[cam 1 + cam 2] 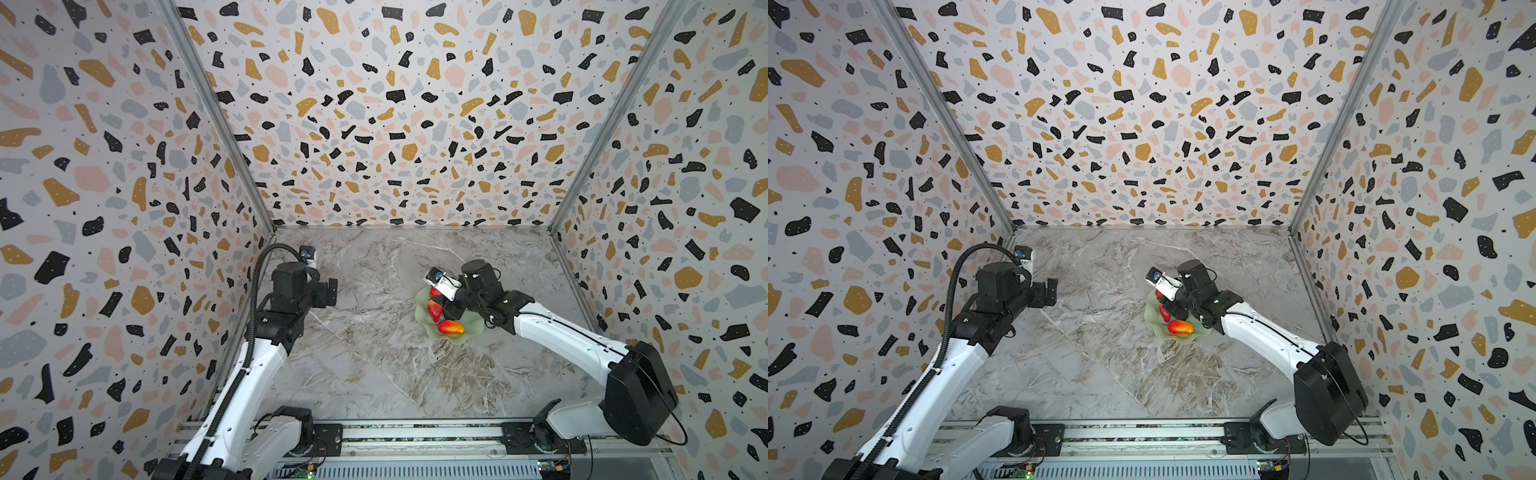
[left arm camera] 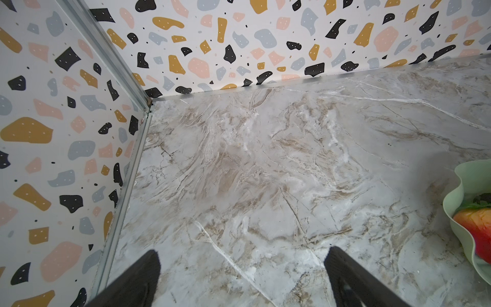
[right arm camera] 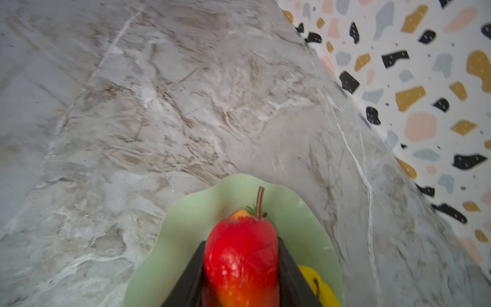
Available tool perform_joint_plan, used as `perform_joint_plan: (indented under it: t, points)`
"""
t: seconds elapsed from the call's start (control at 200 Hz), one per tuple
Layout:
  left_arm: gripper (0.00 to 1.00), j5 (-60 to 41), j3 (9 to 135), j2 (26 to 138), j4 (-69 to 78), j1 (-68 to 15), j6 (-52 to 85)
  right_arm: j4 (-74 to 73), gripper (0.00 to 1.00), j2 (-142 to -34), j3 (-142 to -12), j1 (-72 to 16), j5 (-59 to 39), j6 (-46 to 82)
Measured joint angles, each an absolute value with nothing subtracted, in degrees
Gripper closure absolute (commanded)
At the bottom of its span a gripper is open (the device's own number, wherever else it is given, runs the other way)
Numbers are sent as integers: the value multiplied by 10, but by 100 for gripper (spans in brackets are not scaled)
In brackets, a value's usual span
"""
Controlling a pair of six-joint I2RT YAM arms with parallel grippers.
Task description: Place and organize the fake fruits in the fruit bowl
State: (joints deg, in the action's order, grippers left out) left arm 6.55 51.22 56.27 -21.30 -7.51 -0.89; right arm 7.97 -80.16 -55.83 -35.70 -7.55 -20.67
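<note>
The pale green fruit bowl (image 1: 473, 330) (image 1: 1152, 320) sits right of the table's middle. My right gripper (image 3: 241, 242) is over it, shut on a red-orange mango (image 3: 241, 260) with a brown stem; I cannot tell whether the fruit rests on the dish. A yellow fruit (image 3: 318, 287) lies in the bowl beside one finger. In both top views a strawberry (image 1: 434, 309) and a second mango (image 1: 451, 327) lie in the bowl by the right gripper (image 1: 444, 301). My left gripper (image 2: 241, 265) (image 1: 328, 293) hangs open and empty above bare table, well left of the bowl.
Patterned walls close the marble table (image 1: 374, 374) on the left, back and right, with metal corner posts. The bowl's rim (image 2: 461, 183) shows at the edge of the left wrist view. The arms' base rail (image 1: 415, 436) runs along the front.
</note>
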Motion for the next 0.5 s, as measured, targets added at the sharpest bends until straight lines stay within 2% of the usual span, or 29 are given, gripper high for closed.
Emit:
perform_joint_plan:
  t: [0.3,0.501]
  points:
    - [0,65,512,563,-213,-75,-9,84,77,-801,-481,-319,-23,-140]
    - [0,65,512,563,-213,-75,-9,67,64,-801,-437,-303,-16,-136]
